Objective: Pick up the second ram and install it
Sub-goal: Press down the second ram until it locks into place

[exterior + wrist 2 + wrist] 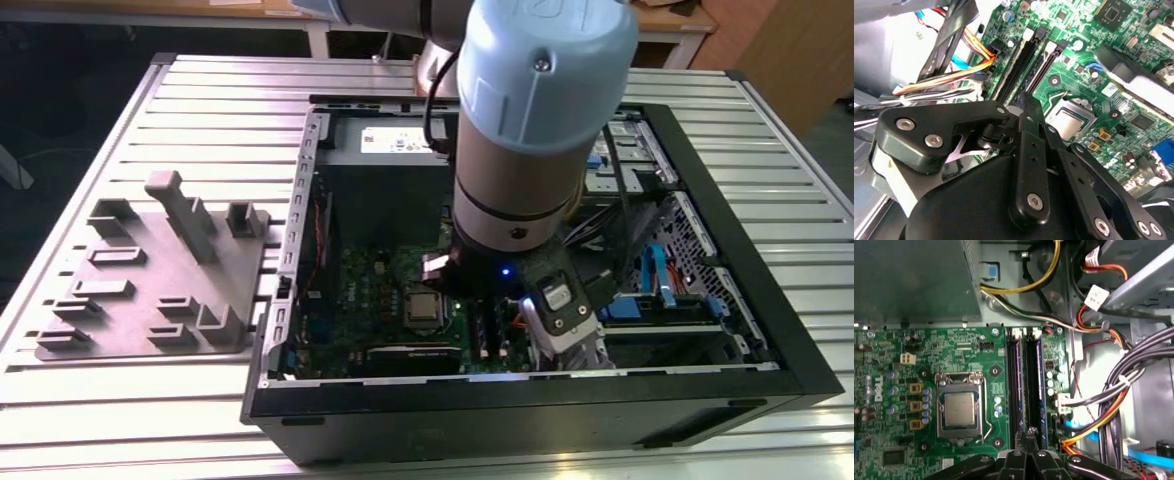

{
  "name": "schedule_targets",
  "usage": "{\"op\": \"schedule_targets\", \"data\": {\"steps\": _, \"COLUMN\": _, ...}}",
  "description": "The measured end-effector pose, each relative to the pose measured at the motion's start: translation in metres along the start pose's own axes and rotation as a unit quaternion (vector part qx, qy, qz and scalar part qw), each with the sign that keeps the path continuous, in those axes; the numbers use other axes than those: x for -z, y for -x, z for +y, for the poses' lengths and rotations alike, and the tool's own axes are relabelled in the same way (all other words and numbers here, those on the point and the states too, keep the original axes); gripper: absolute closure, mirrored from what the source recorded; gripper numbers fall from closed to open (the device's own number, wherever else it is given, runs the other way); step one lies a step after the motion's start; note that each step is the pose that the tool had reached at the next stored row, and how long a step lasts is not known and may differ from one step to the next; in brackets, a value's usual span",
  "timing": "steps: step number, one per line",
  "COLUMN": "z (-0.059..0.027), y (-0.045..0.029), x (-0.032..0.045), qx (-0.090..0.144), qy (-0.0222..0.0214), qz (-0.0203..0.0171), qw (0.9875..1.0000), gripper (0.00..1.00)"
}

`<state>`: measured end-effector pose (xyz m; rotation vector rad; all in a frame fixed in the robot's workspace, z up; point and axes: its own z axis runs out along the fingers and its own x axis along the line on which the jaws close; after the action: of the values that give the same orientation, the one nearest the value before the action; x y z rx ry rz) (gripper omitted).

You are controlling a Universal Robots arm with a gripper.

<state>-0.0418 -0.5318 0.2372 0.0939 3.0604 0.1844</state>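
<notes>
1. The robot arm [534, 120] is reaching down into the open computer case [747, 380], which is lying on the ribbed metal tabletop [200, 100].
2. The hand [1029, 434] is hanging low over the green motherboard [899, 440], at one end of the four long memory slots.
3. In both wrist views its two black fingers [1029, 130] are pressing together at the tips, clenched, and nothing is showing between them.
4. In the first wrist view, two thin dark strips are standing on edge in two of the four parallel slots, side by side.
5. The second ram [1015, 385] is seeming to be the strip in the slot nearer to the processor socket [960, 410], just in front of the fingertips; I cannot tell this for sure.
6. The other strip [1038, 385] is showing a bluish side and is sitting nearer to the bundle of coloured cables [1104, 425].
7. In the exterior view, the grey moulded tray [147, 270] is lying on the tabletop, beside the case on the exterior view's left.
</notes>
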Motion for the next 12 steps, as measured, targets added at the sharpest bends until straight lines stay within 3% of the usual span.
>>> {"op": "schedule_targets", "data": {"steps": 12, "z": 0.0252, "y": -0.0046, "x": -0.0032, "qx": 0.0, "qy": 0.0012, "qz": 0.0001, "qw": 1.0, "gripper": 0.93}}
